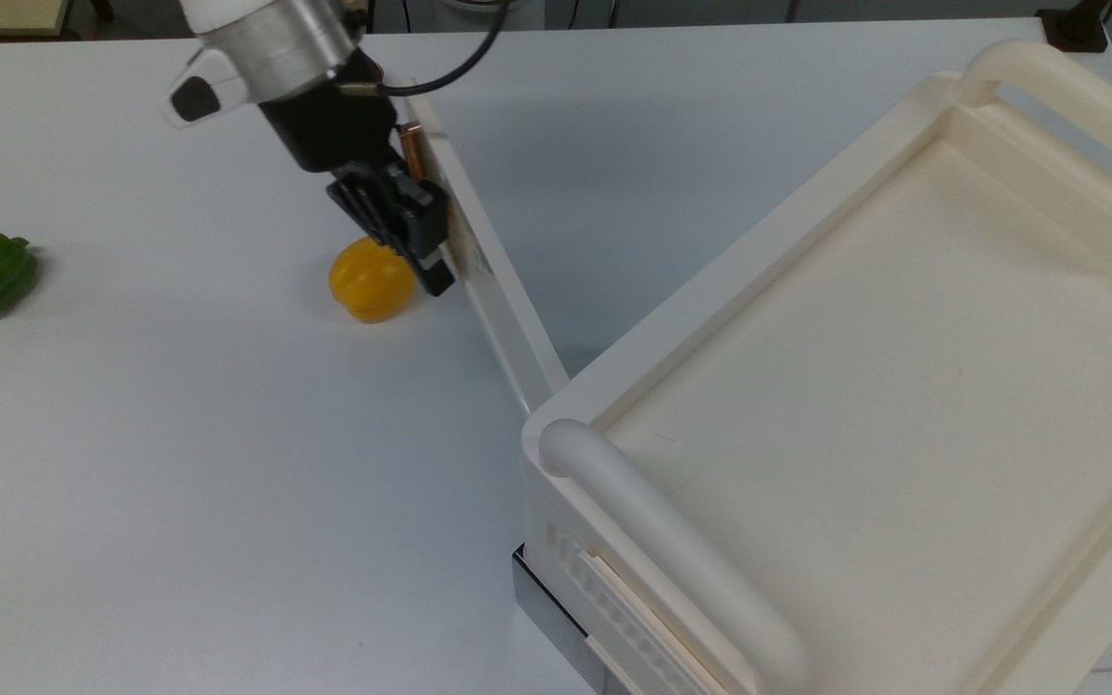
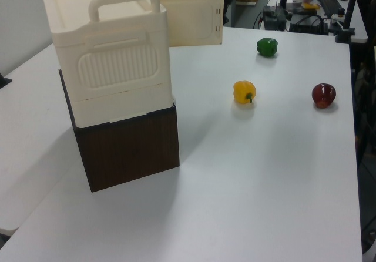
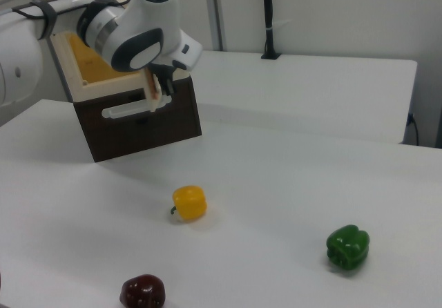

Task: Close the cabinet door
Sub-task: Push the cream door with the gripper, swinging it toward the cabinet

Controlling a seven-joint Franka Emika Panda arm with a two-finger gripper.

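top view: gripper [image 1: 400,217] pressed against the cabinet door [image 1: 479,261] near its copper handle [image 1: 412,152]; fingers look together.
left view: door [image 2: 191,20] stands out from the cabinet [image 2: 111,56], roughly half shut.
right view: door [image 3: 155,87] not yet closed; more swing left.

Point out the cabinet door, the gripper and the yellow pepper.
cabinet door [image 2: 191,20], left view, panel face.
gripper [image 1: 421,253], top view, between its fingertips.
yellow pepper [image 1: 370,280], top view, its top.
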